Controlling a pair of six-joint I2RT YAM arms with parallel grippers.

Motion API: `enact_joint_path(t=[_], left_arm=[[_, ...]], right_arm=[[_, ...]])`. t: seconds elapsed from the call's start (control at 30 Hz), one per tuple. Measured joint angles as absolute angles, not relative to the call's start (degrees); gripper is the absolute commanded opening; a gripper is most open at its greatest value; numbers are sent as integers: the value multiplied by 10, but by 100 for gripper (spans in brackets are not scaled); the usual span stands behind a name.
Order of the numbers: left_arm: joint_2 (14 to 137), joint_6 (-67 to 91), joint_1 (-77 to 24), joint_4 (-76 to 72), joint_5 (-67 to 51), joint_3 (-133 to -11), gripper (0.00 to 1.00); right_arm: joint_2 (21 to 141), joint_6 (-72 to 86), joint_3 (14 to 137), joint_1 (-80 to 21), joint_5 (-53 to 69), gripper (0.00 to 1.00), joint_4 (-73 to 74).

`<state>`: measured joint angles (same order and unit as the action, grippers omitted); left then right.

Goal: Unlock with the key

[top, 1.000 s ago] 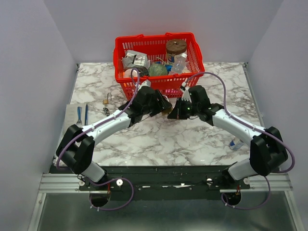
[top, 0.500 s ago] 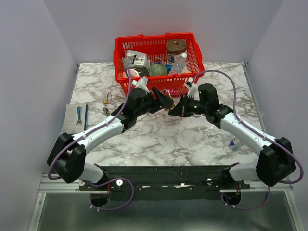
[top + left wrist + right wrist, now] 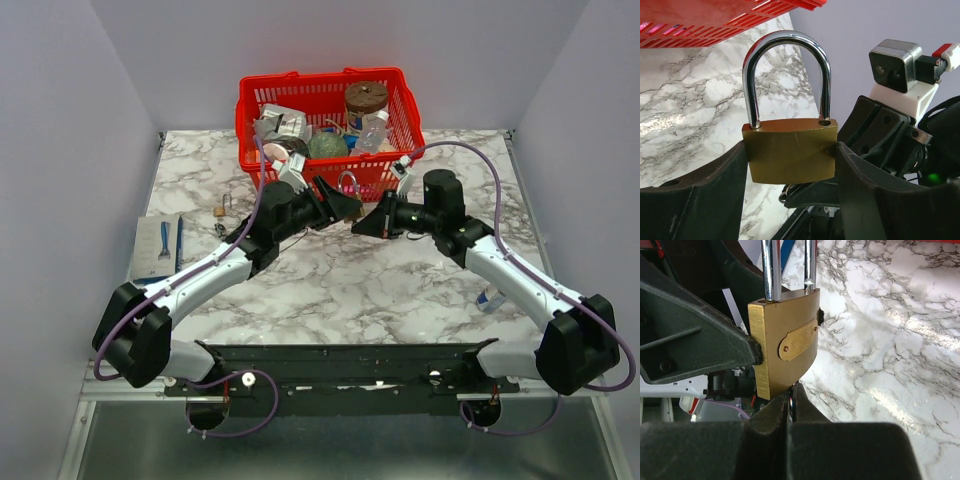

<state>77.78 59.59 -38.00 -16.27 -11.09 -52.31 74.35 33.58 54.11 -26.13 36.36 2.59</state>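
**Left wrist view: brass padlock clamped upright between the left jaws**

Left wrist view shows the padlock (image 3: 790, 155) held by its two narrow sides, one dark jaw pressed against each. The left jaws stand fairly wide, closed on the brass body. Its steel shackle (image 3: 787, 55) points up, with both legs seated in the top of the body. Just beyond the lock sits the right arm's wrist camera (image 3: 897, 65), close by and facing it.

From the right wrist, the padlock (image 3: 785, 350) hangs directly above the right jaws, one face and one narrow side turned to the lens. The right jaws are pinched almost together on a thin sliver, the key (image 3: 794, 392), which reaches up to the underside of the lock. How far the key sits in the keyhole cannot be told, because the jaws and the lock hide its tip.

In the top external view both arms meet over the far half of the marble bench (image 3: 350, 290), raised above it, with the padlock (image 3: 347, 190) between them. It is just in front of the red basket (image 3: 320, 78), which holds assorted items. A second small padlock (image 3: 219, 210) lies on the bench well to the left.
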Motion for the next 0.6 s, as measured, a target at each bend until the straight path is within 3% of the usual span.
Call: enact_joint_path(t=[0.07, 0.2, 0.3, 0.4, 0.6], left_arm=[[778, 596, -380, -163, -112, -523, 0], [778, 596, -380, -159, -113, -523, 0], [778, 601, -380, -143, -114, -523, 0], [778, 603, -380, -129, -119, -523, 0], [778, 603, -376, -119, -128, -522, 0]], right_arm=[[743, 336, 541, -261, 366, 4, 26], [743, 328, 541, -261, 371, 34, 26], [743, 309, 543, -261, 379, 46, 28], [743, 298, 544, -262, 385, 57, 31], [743, 285, 544, -262, 399, 66, 32]])
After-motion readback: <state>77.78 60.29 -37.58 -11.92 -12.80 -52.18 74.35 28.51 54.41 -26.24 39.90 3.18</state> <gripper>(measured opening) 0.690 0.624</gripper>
